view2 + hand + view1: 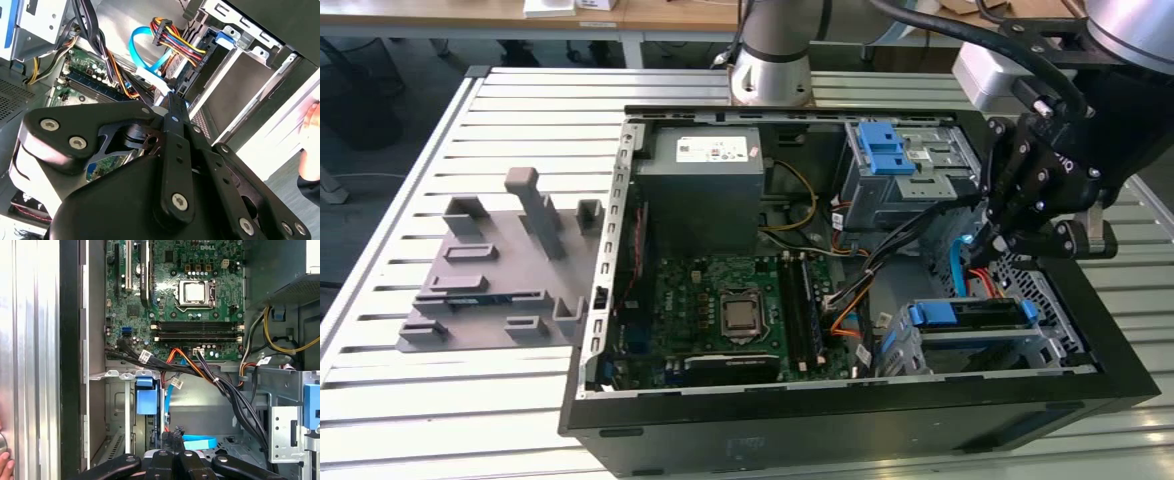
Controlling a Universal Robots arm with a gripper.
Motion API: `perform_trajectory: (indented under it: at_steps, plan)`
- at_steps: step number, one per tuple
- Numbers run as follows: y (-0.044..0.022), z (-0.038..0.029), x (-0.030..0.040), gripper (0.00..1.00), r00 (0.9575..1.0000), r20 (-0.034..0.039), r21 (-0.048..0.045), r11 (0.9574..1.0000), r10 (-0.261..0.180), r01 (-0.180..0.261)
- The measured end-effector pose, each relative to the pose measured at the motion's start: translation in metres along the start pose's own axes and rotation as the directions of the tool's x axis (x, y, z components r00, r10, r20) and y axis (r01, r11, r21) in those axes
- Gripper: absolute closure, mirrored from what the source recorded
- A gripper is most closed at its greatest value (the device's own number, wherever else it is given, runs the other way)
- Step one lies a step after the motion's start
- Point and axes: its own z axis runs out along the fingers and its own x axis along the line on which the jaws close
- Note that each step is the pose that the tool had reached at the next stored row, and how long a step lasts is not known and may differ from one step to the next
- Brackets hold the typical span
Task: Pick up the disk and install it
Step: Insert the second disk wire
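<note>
Exterior view: the black, link-jointed gripper is seen hanging inside the open computer case, above coloured cables. In the first wrist view its flat metal fingers appear pressed close together, nothing visibly held. The disk, in its blue plastic carrier, sits slotted in the grey perforated bay just beside.

Robotics lab — computer assembly station
An opened computer case lies on a slotted aluminium bench beside a grey fixture block — office desks behind.
</note>
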Motion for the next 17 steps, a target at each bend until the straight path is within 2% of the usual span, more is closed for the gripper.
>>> perform_trajectory:
  at_steps: [1, 2, 4, 5, 8, 17]
  plan:
    - [0.0, 0.0002, -0.0003, 0.89, 1.0, 0.0001, 0.0, 1.0, 0.0, 0.0]
    - [0.0, 0.0005, -0.0005, 0.83, 1.0, 0.0001, 0.0, 1.0, 0.0, 0.0]
    - [0.0, 0.0009, -0.0008, 0.83, 1.0, 0.0001, 0.0003, 1.0, 0.0, 0.0]
    - [0.0001, 0.0012, -0.001, 0.76, 1.0, 0.0, 0.0006, 1.0, 0.0, 0.0]
    - [0.0001, 0.0027, -0.0016, 0.76, 1.0, 0.0005, 0.0013, 1.0, 0.0, 0.0]
    - [0.0, 0.0089, -0.0021, 0.76, 1.0, 0.0083, 0.0039, 1.0, 0.0, 0.0]
